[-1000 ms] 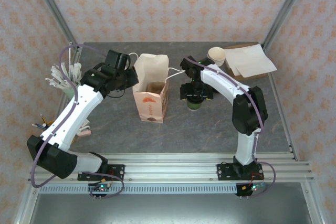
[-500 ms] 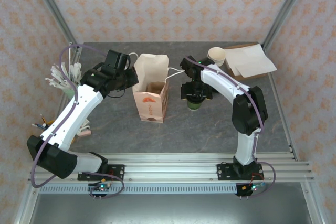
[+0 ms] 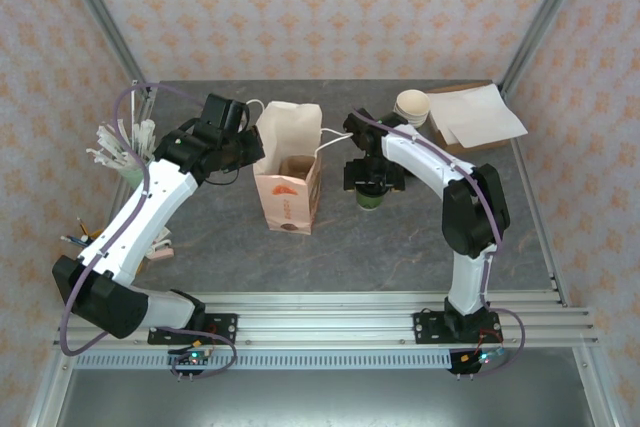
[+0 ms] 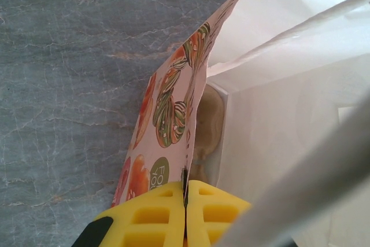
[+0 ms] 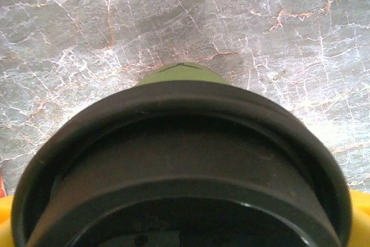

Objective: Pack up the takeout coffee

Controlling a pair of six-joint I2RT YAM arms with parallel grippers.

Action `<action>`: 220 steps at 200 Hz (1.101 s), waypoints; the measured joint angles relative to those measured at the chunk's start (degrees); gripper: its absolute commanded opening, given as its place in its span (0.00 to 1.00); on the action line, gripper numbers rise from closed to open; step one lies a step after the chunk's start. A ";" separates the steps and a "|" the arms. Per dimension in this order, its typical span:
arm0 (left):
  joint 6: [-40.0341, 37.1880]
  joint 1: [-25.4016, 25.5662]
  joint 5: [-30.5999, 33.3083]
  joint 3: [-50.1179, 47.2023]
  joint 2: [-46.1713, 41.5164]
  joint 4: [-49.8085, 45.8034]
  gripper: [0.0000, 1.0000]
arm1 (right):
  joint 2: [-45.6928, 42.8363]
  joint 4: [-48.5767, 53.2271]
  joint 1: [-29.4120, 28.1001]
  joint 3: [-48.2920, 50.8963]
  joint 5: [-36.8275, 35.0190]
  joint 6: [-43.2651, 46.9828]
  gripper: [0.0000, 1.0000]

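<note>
From above, my right gripper covers the top of the takeout coffee cup. On the right wrist camera the black lid is cut off by the bottom edge. On the left wrist camera the left gripper runs off the bottom edge, a blurred grey band crosses the corner, and a brownish thing inside the paper bag is half hidden; I can't identify it.

one paper bag, one lidded green cup
</note>
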State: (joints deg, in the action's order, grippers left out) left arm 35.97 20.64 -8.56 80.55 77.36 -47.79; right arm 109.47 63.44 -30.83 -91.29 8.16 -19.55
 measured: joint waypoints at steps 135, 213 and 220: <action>-0.46 -0.02 0.00 0.02 0.17 0.00 0.00 | 0.00 0.28 0.00 0.04 0.63 -0.39 0.95; -1.53 -0.17 -0.44 0.48 0.81 0.02 0.00 | 0.00 1.05 0.00 -0.96 0.61 -0.35 0.85; -1.53 -0.31 -0.50 0.50 0.81 0.02 0.00 | 0.00 1.20 0.00 -0.96 0.61 -0.39 0.84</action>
State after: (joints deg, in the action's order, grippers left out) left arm 34.44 20.34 -9.06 81.06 78.17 -47.77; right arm 109.47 64.64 -30.83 -92.25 8.78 -19.94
